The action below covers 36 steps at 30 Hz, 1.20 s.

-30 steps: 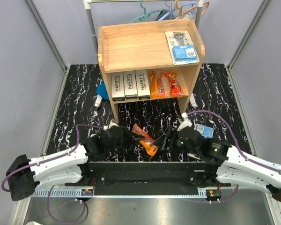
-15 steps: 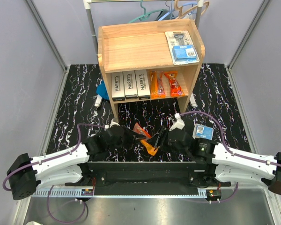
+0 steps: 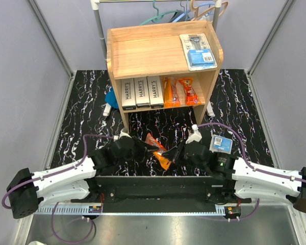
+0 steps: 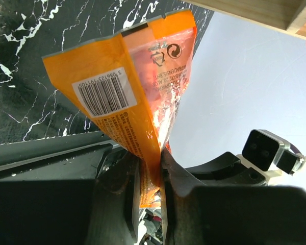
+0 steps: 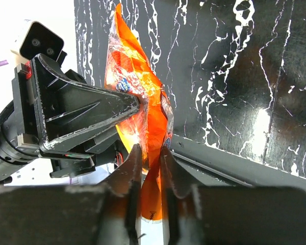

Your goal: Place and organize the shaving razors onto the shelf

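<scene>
Pinching packet [image 4: 137, 76]: left pincer [image 4: 149, 159], right pincer [image 5: 149, 153]

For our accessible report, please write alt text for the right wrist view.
The right hand pinches the lower end of an orange packet, while the left hand grips it from the left. Black marbled table behind.

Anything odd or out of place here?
Both the left gripper and right gripper clamp the same orange packet, crumpling it. One blue blister pack lies on the table, off the shelf.
</scene>
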### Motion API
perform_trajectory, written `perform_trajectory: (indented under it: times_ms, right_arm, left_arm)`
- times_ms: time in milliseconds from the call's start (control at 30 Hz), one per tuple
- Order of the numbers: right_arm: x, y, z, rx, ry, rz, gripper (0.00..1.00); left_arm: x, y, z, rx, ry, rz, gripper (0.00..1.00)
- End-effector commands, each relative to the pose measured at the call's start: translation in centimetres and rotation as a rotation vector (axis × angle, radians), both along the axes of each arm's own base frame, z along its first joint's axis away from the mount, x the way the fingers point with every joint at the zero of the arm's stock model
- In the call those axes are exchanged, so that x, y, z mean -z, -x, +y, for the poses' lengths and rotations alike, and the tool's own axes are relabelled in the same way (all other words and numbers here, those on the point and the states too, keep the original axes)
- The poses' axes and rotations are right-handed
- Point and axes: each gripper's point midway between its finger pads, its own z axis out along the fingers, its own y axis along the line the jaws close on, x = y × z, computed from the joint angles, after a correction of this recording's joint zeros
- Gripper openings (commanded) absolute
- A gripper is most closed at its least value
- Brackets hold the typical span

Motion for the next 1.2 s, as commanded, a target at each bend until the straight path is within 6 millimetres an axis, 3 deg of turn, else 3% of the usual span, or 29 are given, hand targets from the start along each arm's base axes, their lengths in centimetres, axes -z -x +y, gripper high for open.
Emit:
perform_trajectory:
  times_ms: [0, 100, 133, 200, 233, 367, 633, 933, 1167]
  right_arm:
    - [-0.8, 0.0, 0.2, 0.007, -0.041, -0.012, 0.12]
    - [-0.8, 0.0, 0.1, 0.013, -0.046, -0.014, 0.07]
    - [-0.9, -0.1, 0.0, 0.016, -0.046, -0.018, 0.06]
    - [-0.9, -0.1, -0.1, 0.019, -0.049, -0.017, 0.05]
    - [-0.9, -0.1, -0.1, 0.021, -0.051, -0.017, 0.04]
    - [-0.9, -0.1, -0.2, 0.021, -0.049, -0.016, 0.03]
    - [-1.0, -0.2, -0.5, 0.033, -0.047, -0.024, 0.01]
    - [-2.2, -0.3, -0.3, -0.004, -0.019, -0.067, 0.0]
    - [-4.5, -0.2, 0.0, -0.046, -0.04, -0.136, 0.0]
  left_arm:
    - [-4.1, -1.2, -0.4, -0.026, 0.087, -0.102, 0.13]
    - [-4.2, -1.2, -0.1, -0.02, 0.055, -0.118, 0.32]
    - [-4.5, -1.2, 0.0, -0.018, 0.049, -0.126, 0.46]
    - [-4.2, -1.1, 0.5, -0.011, 0.005, -0.137, 0.62]
    - [-4.7, -1.1, 0.6, -0.011, -0.001, -0.145, 0.76]
    - [-4.7, -0.9, 1.9, -0.008, -0.081, -0.172, 0.95]
    - [-4.2, 0.0, 5.2, -0.002, -0.232, -0.202, 0.99]
    - [-1.7, 1.6, 11.7, -0.037, -0.466, -0.189, 0.99]
    - [0.4, 2.6, 13.5, -0.058, -0.48, -0.161, 0.99]
